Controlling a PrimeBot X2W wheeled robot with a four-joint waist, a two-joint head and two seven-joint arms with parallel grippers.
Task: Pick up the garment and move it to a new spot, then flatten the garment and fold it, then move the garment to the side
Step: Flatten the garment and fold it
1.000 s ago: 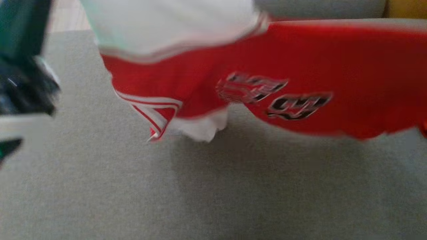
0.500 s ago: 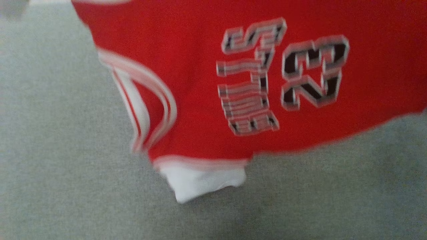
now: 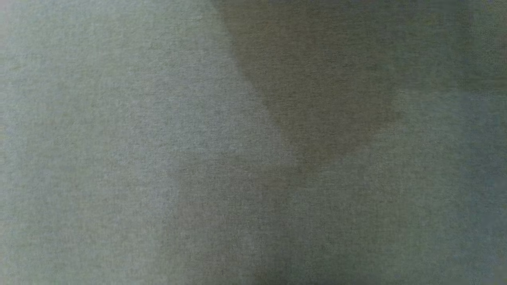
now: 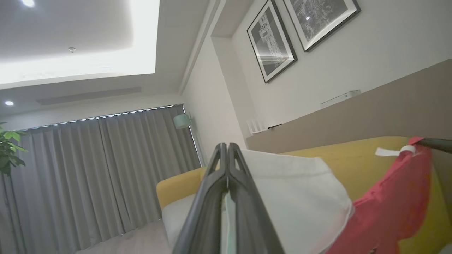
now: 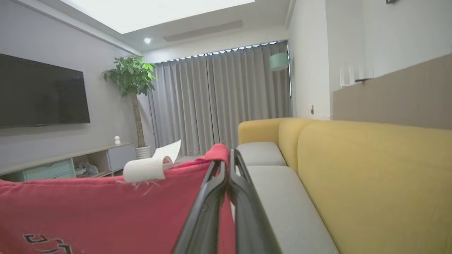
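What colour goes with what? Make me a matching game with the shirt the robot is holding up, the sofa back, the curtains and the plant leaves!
Things:
1. shirt
2. sofa back
3. curtains
4. plant leaves

Colours:
A. grey
B. green
C. red with white
D. yellow

Right pairs: 1-C, 2-D, 3-A, 4-B.
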